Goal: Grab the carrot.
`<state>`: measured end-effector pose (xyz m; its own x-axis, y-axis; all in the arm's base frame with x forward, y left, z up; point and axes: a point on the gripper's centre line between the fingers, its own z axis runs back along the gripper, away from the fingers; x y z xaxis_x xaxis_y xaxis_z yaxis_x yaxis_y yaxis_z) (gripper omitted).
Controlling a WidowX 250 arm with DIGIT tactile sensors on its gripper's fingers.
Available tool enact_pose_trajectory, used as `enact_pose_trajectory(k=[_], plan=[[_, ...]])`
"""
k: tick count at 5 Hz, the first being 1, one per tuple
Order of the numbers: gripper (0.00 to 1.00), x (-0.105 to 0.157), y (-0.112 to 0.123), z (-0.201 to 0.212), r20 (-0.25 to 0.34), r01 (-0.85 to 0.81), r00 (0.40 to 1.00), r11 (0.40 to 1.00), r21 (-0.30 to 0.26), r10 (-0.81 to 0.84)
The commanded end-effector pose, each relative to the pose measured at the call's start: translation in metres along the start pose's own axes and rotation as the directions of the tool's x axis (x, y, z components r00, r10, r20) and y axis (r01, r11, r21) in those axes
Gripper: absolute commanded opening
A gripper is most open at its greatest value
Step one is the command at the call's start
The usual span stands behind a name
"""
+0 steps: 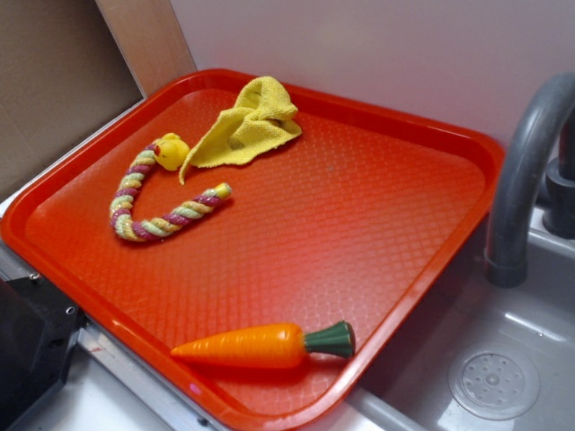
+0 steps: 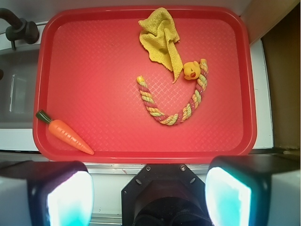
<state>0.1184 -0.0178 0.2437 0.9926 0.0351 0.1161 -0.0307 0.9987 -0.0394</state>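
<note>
Carrot (image 1: pixel 256 347) seen lying flat on red tray (image 1: pixel 386 233), near edge in exterior view, pointed tip left, green stem cap right. Rope toy (image 1: pixel 153 211), separate yellow duck by its end, curled at far left of tray; yellow cloth (image 1: pixel 247 126) crumpled just beside it, at far edge. Grey faucet (image 1: pixel 526 171) and sink noted right of tray. Hand (image 2: pixel 149 197) held wide open in wrist view, nothing gripped, well apart from carrot.

- carrot (image 1: pixel 252 347) (image 2: pixel 66 132): glossy orange plastic toy, tapered to a point, dark green flared stem cap
- laid flat on its side, near one corner of the red tray (image 1: pixel 359 206) (image 2: pixel 94 70)
</note>
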Motion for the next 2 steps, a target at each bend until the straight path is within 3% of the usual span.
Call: enact_pose_trajectory(k=[1,2], plan=[[1.00,0.000,0.000,0.000,0.000,0.000,1.000,1.000,0.000,0.000],[1.00,0.008,-0.035,-0.016,0.059,0.197,0.980,0.969,-0.151,-0.190]])
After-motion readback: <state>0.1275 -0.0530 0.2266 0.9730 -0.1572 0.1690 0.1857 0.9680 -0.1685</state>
